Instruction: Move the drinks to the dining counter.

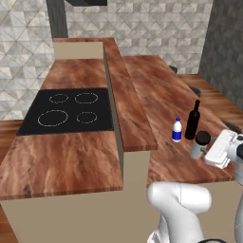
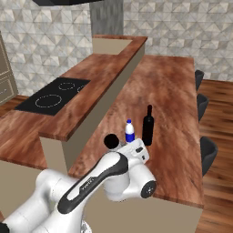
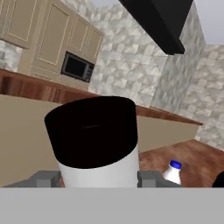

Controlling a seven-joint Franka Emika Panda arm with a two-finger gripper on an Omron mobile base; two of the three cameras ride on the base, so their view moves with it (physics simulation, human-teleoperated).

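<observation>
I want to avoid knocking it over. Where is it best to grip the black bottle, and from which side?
Probably grip the black bottle on its wide lower body, not the thin neck. It stands upright on the counter; approach level from its open far-right side, because the small blue-and-white bottle stands close beside it.

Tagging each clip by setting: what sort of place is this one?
A rendered home kitchen: a black cooktop set in a wood counter, a built-in microwave among beige cabinets, and an island holding drinks.

Home kitchen, cooktop (image 1: 69,111), microwave (image 3: 77,67), cabinets (image 3: 52,39), island counter (image 2: 170,95)
</observation>
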